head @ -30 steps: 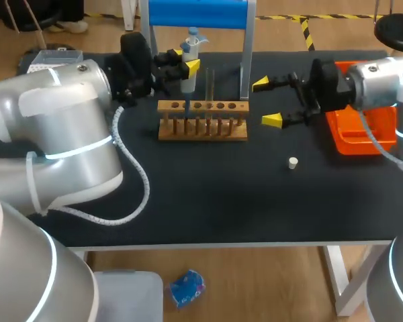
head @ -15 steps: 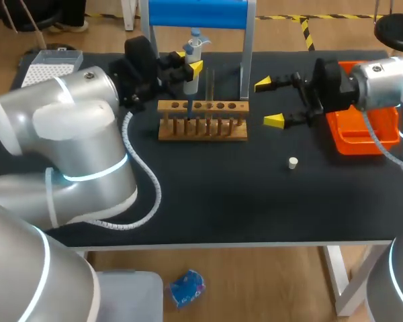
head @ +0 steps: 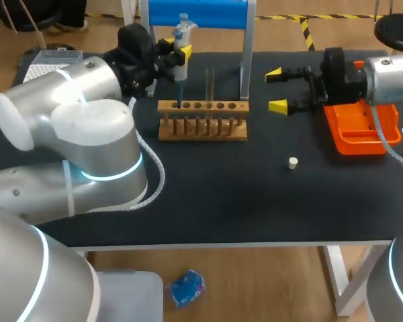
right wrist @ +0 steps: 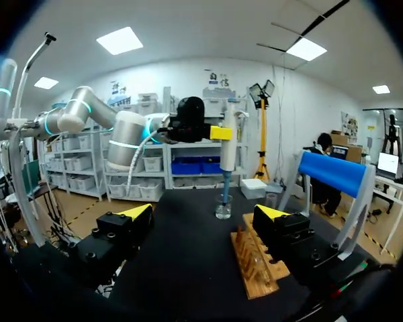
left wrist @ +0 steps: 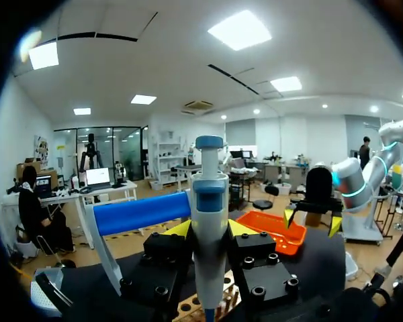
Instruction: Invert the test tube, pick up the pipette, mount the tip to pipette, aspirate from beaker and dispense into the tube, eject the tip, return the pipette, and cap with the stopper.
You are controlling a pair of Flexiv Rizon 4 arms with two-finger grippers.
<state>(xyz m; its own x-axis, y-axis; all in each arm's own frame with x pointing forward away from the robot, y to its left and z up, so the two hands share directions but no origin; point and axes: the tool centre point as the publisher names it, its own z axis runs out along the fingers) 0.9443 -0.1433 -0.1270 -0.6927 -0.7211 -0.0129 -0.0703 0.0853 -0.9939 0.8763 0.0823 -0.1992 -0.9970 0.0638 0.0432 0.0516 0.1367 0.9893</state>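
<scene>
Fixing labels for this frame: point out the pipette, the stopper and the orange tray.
pipette [left wrist: 209,225], left wrist view, middle of its white barrel.
stopper [head: 293,162], head view, top of the small white plug.
orange tray [head: 352,144], head view, its near rim.

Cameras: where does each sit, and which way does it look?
Head view: above and behind the robot, looking down on the table; both arms show, left pincer holding the pipette over the test tube rack, right pincer open.
Left wrist view: on the left wrist, facing the right arm across the table; own pincer grips the pipette.
Right wrist view: on the right wrist, facing the left arm; own open pincer shows.
Shared: wrist views face each other; all show the pipette.
</scene>
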